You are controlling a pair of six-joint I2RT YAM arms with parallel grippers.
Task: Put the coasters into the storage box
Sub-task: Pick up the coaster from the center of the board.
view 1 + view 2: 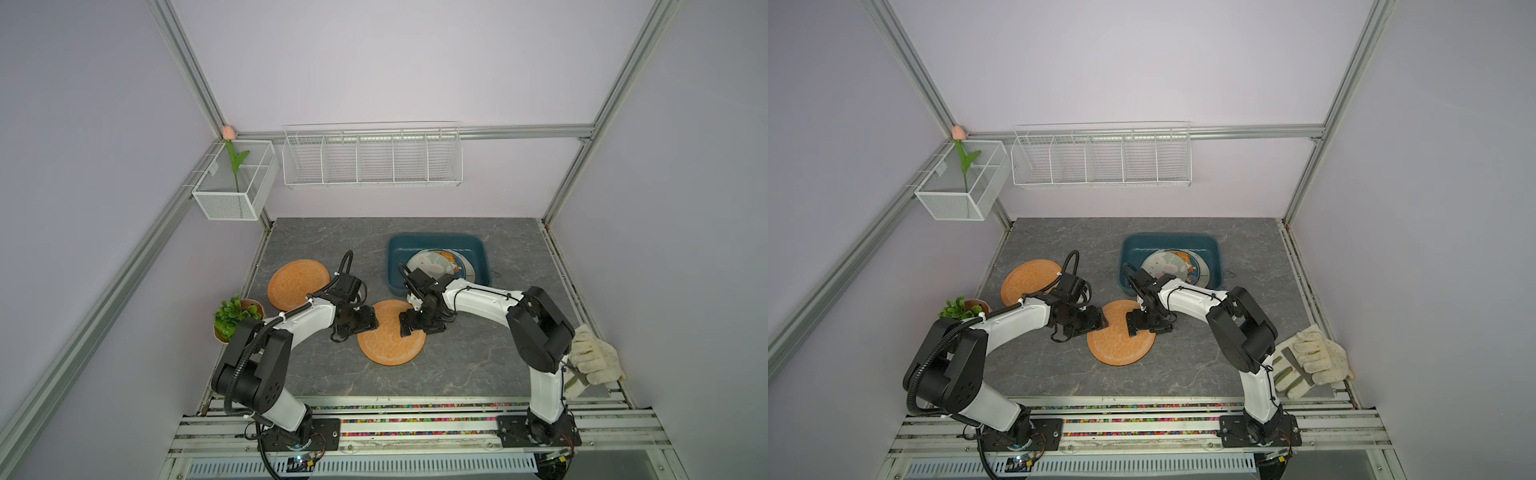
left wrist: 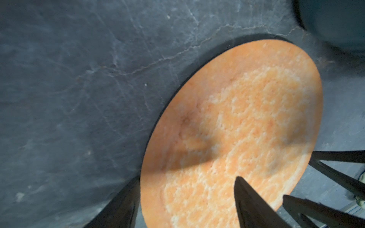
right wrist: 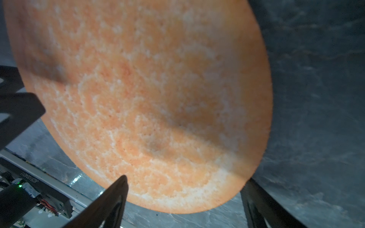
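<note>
A plain orange coaster lies mid-table between my two grippers. My left gripper stands open at its left rim; in the left wrist view one finger is over the orange coaster and the other is off its edge. My right gripper stands open at the right rim, straddling the coaster's edge the same way. Another orange coaster lies far left. The teal storage box at the back holds printed coasters.
A potted plant stands at the left table edge and white work gloves lie at the right edge. White wire baskets hang on the back wall, and a mesh basket holds a tulip.
</note>
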